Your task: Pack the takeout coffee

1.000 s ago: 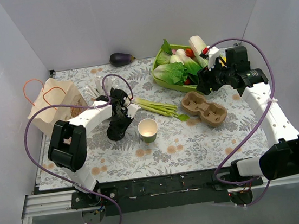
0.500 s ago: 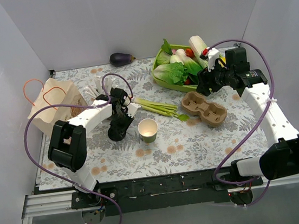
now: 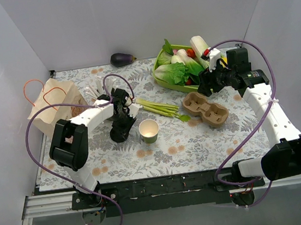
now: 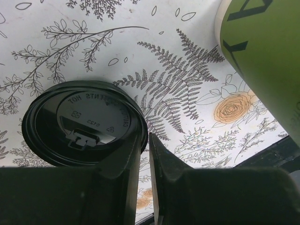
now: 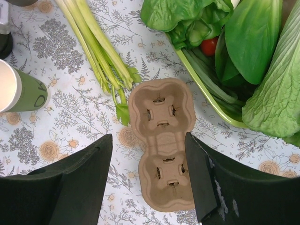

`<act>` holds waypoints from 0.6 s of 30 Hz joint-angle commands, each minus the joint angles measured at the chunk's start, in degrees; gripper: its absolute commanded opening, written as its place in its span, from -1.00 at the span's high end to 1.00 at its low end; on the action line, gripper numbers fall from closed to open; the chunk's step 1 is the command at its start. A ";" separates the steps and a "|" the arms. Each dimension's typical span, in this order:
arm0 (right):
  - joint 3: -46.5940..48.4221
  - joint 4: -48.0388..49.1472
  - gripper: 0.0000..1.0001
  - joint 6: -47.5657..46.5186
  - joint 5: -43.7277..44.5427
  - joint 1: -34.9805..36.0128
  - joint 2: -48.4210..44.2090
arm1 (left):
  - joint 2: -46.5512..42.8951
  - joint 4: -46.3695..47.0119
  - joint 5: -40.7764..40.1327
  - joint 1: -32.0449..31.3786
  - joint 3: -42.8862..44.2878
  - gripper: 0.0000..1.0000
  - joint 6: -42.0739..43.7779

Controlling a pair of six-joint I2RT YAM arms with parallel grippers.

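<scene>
Now the left gripper (image 4: 147, 143) is seen low over the table (image 3: 198, 139), its fingers all but pressed together, with only a thin slit left between them at the edge of the black lid (image 4: 79, 124). Whether the lid's rim is nipped in that slit cannot be told from the wrist view.

The takeout coffee (image 3: 149, 130) is found just beside this gripper, on its right and apart from it. It stands upright on the patterned table, mouth open to the ceiling, no lid on it. Its long axis is vertical, so a grasp is judged to call for a sideways approach across the cup's wall. Alternatively, the lid would need to be carried a short way to the right and lowered flat onto the rim.

Over on the other side, the right gripper (image 5: 149, 140) is held spread wide with nothing between its fingers, directly above the cardboard cup carrier (image 5: 161, 187). From there the cup is placed well off to its left. The left arm is clearly the nearer of the two.

The packing is judged barely begun: cup uncapped, carrier pockets unfilled.
</scene>
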 commanded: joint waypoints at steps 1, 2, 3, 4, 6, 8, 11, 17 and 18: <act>0.23 1.77 -0.42 -0.19 -0.79 -0.12 0.34 | -0.03 -0.39 1.85 0.25 1.72 0.73 -0.48; 0.31 1.77 -0.41 -0.19 -0.79 -0.12 0.43 | 0.06 -0.47 2.12 0.25 1.72 0.73 -0.48; 0.40 1.86 -0.41 -0.19 -0.88 -0.21 0.60 | 0.15 -0.56 2.29 0.16 1.72 0.74 -0.48; 0.49 1.86 -0.42 -0.10 -0.88 -0.12 0.78 | 0.32 -0.65 2.38 0.24 1.89 0.77 -0.57; 0.84 1.86 -0.41 -0.10 -0.88 -0.12 1.04 | 0.32 -0.91 2.65 0.24 1.98 0.83 -0.83; 0.93 1.86 -0.41 -0.19 -0.88 -0.21 1.22 | 0.41 -1.09 2.65 0.25 2.33 0.84 -0.84; 0.84 1.86 -0.42 -0.19 -0.88 -0.21 1.31 | 0.41 -1.44 2.82 0.33 2.60 0.88 -1.01; 0.93 2.12 -0.42 -0.19 -1.14 -0.12 1.74 | 0.32 -2.76 3.70 0.51 3.74 1.00 -2.06; 0.84 2.12 -0.41 -0.19 -1.23 -0.12 1.75 | 0.15 -3.11 3.79 0.60 4.00 1.00 -2.15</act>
